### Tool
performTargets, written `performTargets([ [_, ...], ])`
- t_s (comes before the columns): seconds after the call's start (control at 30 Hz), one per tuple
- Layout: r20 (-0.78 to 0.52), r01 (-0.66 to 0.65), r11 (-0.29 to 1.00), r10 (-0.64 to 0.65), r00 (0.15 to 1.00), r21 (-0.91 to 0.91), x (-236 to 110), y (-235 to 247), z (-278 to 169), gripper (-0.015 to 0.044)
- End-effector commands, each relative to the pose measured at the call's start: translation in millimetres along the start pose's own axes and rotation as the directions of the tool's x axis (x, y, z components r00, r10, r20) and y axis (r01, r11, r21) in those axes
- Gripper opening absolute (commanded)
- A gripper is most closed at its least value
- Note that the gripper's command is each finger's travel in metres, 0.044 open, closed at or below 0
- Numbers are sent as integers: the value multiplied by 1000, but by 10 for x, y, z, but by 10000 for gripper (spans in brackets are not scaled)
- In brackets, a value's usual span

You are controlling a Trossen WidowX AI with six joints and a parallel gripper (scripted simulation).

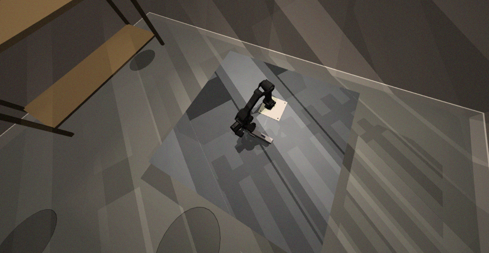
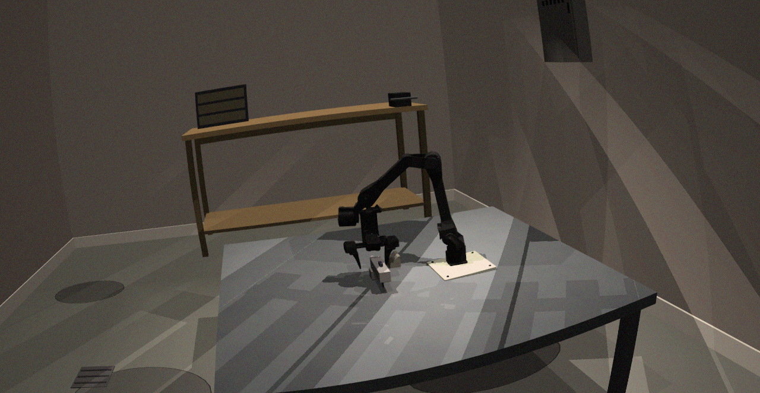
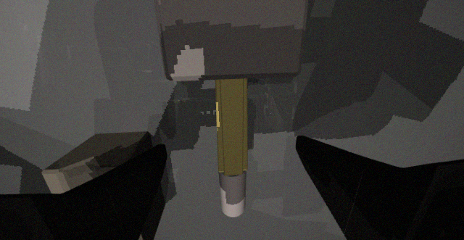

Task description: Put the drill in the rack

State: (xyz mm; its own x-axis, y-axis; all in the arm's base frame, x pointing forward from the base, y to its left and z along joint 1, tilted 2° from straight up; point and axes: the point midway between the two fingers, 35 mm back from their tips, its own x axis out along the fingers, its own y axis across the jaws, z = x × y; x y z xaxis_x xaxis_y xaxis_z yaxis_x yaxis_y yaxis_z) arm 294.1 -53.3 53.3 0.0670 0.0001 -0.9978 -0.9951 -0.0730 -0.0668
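An olive-yellow drill (image 3: 232, 131) with a pale grey end (image 3: 233, 198) sticks out of a grey block (image 3: 232, 48) (image 1: 262, 137) (image 2: 380, 272) on the table. A small dark key (image 1: 263, 136) sits on top of the block. My gripper (image 3: 232, 146) (image 1: 244, 130) (image 2: 371, 252) is open wide. Its two black fingers stand on either side of the drill's free end and do not touch it. A beige rack (image 3: 90, 154) (image 2: 395, 259) stands just left of the drill in the wrist view, partly hidden behind my left finger.
The arm's base stands on a pale plate (image 1: 279, 110) (image 2: 474, 266) near the block. A wooden shelf unit (image 1: 85, 77) (image 2: 297, 119) stands off the table at the back. The table's front edge (image 2: 478, 348) is far from the gripper.
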Motion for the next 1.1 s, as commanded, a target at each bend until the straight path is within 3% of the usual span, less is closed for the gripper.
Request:
performTargets([
  [0.0,5,-3,1000,3,1000,3,10,9,29,440],
  [0.3,6,-3,1000,3,1000,3,19,15,56,440],
  [0.8,0,2,1000,-2,1000,0,7,-2,34,46],
  [1.07,0,2,1000,-2,1000,0,7,-2,34,0],
])
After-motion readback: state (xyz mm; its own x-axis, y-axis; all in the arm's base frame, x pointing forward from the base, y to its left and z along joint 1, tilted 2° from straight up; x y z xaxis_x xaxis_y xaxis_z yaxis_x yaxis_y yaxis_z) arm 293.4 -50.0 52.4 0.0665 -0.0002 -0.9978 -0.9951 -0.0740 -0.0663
